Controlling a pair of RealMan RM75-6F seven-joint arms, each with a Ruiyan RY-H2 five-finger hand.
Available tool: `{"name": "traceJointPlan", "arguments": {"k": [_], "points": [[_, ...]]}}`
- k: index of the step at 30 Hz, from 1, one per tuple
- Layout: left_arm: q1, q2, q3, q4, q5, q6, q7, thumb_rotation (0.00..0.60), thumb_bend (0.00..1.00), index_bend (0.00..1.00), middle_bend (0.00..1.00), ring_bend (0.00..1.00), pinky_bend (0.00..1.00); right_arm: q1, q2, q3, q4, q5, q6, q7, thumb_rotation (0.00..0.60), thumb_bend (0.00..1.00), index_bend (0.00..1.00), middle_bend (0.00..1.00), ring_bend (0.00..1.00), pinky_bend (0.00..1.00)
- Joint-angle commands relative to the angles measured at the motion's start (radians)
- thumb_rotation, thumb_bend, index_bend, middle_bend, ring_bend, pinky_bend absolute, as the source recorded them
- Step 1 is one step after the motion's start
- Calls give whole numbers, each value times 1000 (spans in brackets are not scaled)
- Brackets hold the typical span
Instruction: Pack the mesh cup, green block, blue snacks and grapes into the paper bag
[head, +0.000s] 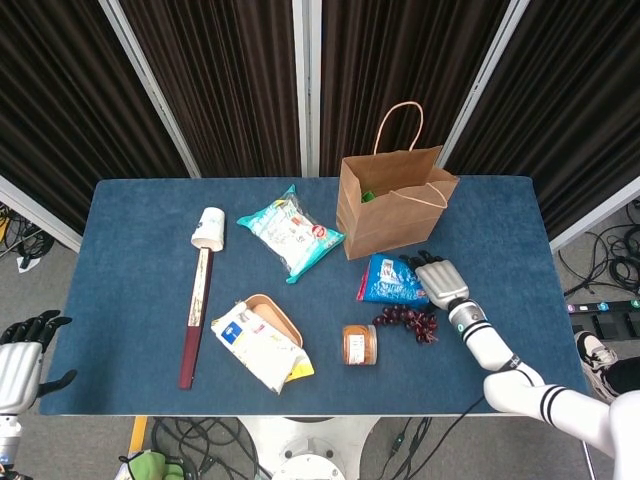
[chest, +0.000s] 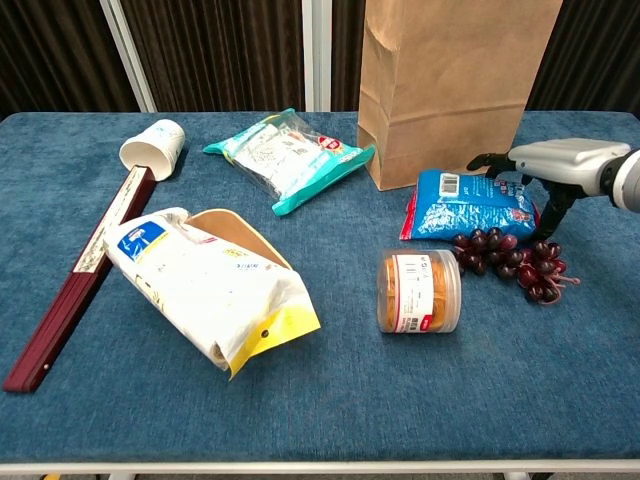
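The brown paper bag (head: 395, 205) (chest: 450, 90) stands upright at the back of the table, and something green (head: 368, 196) shows in its mouth. The blue snacks pack (head: 390, 282) (chest: 462, 207) lies flat in front of it. Right in front of the pack lie the dark grapes (head: 408, 320) (chest: 508, 256). My right hand (head: 438, 280) (chest: 556, 162) touches the pack's right end, fingers spread over it and thumb pointing down beside its edge. My left hand (head: 20, 362) hangs off the table's left front corner, holding nothing. No mesh cup shows.
A clear jar with orange contents (head: 360, 344) (chest: 420, 290) lies left of the grapes. A teal snack bag (head: 290, 232) (chest: 290, 155), a paper cup (head: 209, 228) (chest: 155, 147), a dark red folded fan (head: 196, 318) (chest: 80, 270), and a white-yellow pouch (head: 262, 345) (chest: 205, 285) over a tan bowl (head: 275, 310) fill the left half.
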Motion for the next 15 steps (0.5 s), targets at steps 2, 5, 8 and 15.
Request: {"name": "traceJointPlan", "arguments": {"k": [2,5,8,15], "points": [[-1,1,-1,1,0,0,-2,600,50,311,298,258,239,-2,-14,-9,7,-27,33,-3,600,196,193,310,165,337],[0,2,-1,1,1,1,-3,600,50,311,298,258,239,-17,-11,-14,4,-94,101,32,600,292,406,420,307,486],[1,1,1,2,1,0,-4,600,50,311,298,258,239,-39,13,-23,-14,-183,189,89,600,341,524,492,365,548],[-4,2,-3,0,6,0,0,600,50,311,298,258,238,-77,161,-40,-156,-420,437,204,600,353,576,521,377,559]]}}
